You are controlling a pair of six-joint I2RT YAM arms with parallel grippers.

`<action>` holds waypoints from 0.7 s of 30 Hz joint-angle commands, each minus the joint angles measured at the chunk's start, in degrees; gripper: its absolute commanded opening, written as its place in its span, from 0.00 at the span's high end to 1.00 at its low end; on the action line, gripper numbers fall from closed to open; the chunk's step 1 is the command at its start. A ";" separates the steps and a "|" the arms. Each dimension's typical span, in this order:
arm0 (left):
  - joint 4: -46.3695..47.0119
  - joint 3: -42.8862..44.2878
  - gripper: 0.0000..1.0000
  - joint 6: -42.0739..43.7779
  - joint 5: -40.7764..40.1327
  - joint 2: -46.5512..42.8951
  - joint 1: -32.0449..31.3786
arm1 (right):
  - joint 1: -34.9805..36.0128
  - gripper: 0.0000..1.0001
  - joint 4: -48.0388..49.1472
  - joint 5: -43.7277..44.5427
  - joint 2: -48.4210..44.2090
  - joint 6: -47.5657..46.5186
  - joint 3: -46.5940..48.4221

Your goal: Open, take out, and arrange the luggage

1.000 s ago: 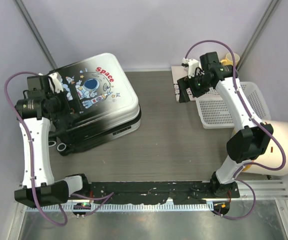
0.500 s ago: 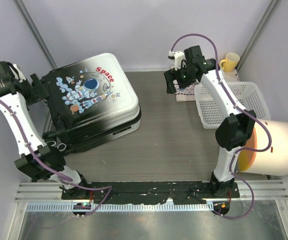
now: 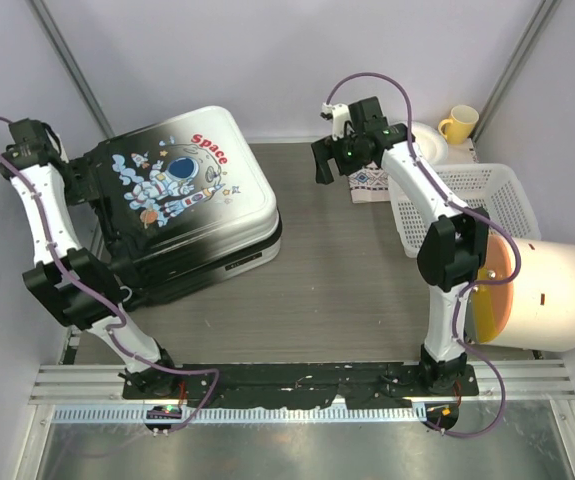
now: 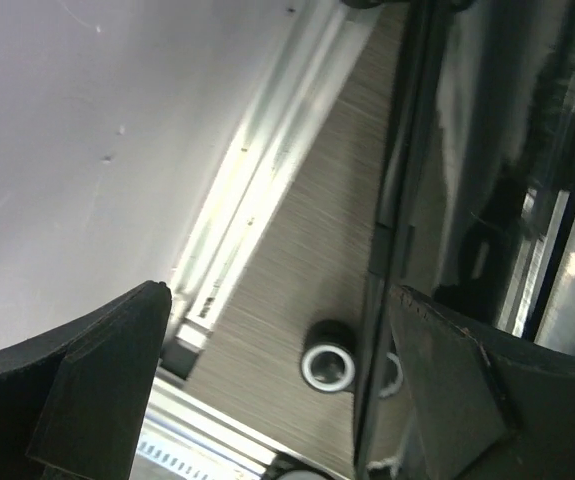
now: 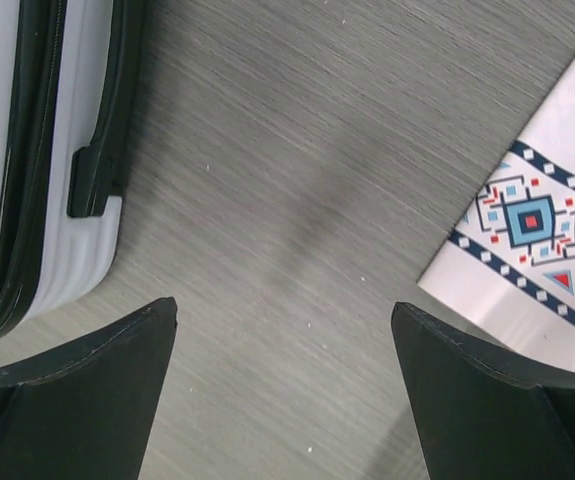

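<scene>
The luggage [image 3: 182, 200] lies flat and closed at the back left of the table, astronaut print and red "Space" facing up. My left gripper [image 3: 74, 183] hangs open beside its left edge, close to the wall. In the left wrist view the open gripper [image 4: 279, 292] frames bare table and one suitcase wheel [image 4: 329, 366], with the dark shell [image 4: 487, 200] on the right. My right gripper [image 3: 330, 160] is open above the table, right of the luggage. The right wrist view shows the gripper [image 5: 285, 308] empty, the white suitcase side [image 5: 17, 150] and its black handle [image 5: 102, 150] at left.
A patterned cloth [image 3: 372, 183] lies just right of my right gripper, seen also as the cloth [image 5: 542, 225]. A white slatted basket [image 3: 457, 205] stands at the right, a yellow mug [image 3: 457, 123] behind it, and a large white drum with an orange inside [image 3: 547, 295] in front.
My left arm has swung from over the suitcase out to its left edge by the wall. My right gripper has moved left, from the basket's corner to over the table past the cloth.
</scene>
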 commanded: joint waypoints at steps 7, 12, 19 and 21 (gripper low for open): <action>10.53 -2.15 0.03 6.34 -4.39 8.32 -9.76 | 1.30 0.05 13.90 -3.49 2.73 -1.92 -4.05; 12.82 -1.01 0.03 7.31 2.64 12.53 -15.29 | 1.30 0.05 17.34 -4.20 0.71 -4.91 -11.08; 12.73 2.76 0.04 6.17 18.62 16.93 -20.49 | 0.78 0.05 20.32 -5.34 -1.92 -9.05 -19.35; 12.99 3.91 0.04 4.06 19.87 17.37 -20.58 | 0.25 0.05 20.59 -5.43 -2.28 -8.87 -21.02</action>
